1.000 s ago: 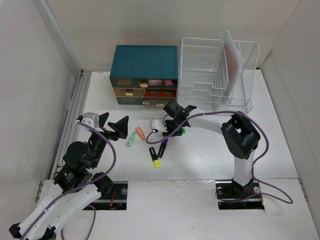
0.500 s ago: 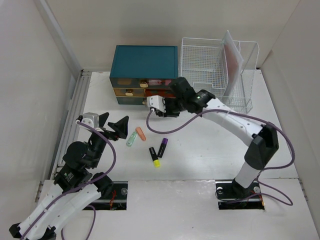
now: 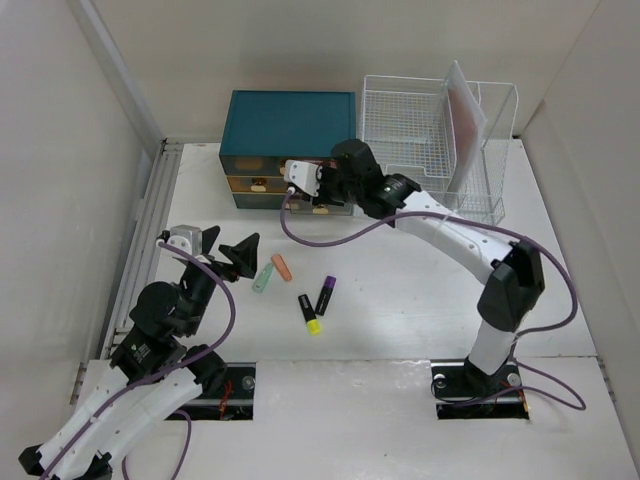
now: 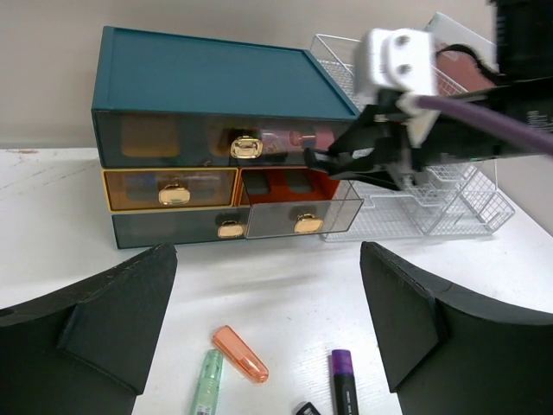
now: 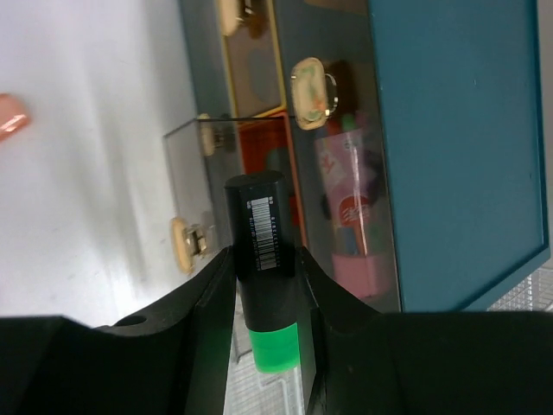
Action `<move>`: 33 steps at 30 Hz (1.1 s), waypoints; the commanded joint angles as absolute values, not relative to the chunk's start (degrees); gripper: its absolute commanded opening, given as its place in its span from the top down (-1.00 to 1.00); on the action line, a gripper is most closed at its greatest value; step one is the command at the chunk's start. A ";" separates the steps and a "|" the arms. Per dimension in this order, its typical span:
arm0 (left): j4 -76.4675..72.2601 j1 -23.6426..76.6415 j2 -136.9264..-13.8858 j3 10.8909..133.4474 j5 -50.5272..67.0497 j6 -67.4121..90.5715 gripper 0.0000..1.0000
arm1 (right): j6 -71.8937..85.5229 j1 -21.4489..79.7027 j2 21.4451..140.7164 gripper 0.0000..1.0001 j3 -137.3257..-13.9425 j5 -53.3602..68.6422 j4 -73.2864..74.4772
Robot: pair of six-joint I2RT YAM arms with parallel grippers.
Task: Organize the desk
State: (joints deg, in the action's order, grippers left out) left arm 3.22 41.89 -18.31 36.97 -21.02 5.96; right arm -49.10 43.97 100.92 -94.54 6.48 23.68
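The white counter [image 3: 420, 300] spreads out from our arm bases. By its left edge our left claw [image 3: 228, 246] hovers with its jaws wide apart. Just beyond lie a yellow marker [image 3: 309, 313], purple marker [image 3: 325, 295], green marker [image 3: 262, 283] and orange marker [image 3: 282, 267]. Farther on, our right claw [image 5: 262, 255] is clamped on a black marker [image 5: 259, 220], which only its wrist view shows clearly, before the box's [image 3: 290, 125] open drawer [image 4: 298, 207]. A rack [image 3: 420, 130] stands at the far right corner.

In the left wrist view, the purple marker [image 4: 343, 380] is cut off by the bottom edge, and the wire rack [image 4: 449, 203] at upper right is partly hidden behind the right arm [image 4: 518, 43]. In the right wrist view, only a corner of the orange marker [image 5: 7, 118] shows at the left edge.
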 commanded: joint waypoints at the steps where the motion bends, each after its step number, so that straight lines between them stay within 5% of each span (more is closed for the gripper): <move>1: 1.05 41.66 -18.46 36.83 -20.57 5.01 -0.69 | -47.72 43.77 104.49 0.65 -99.04 -0.17 17.14; 9: 1.05 41.66 -18.98 36.83 -20.57 5.01 -0.69 | -47.20 41.48 109.25 0.60 -103.79 -0.78 17.05; 17: 1.05 41.66 -18.98 36.83 -20.57 5.01 -0.69 | -45.36 40.96 111.27 -0.04 -105.03 -0.26 19.34; 24: 1.05 41.66 -18.98 36.83 -20.57 5.01 -0.69 | -43.33 40.96 107.24 -0.11 -103.89 2.98 20.73; 33: 1.05 41.66 -18.46 36.83 -20.57 5.01 -0.69 | -68.42 40.96 100.37 0.03 -94.06 39.43 44.70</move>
State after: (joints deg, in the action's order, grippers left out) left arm 3.25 41.89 -18.90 36.97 -21.02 5.93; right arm -56.10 40.75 102.35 -96.86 23.00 33.19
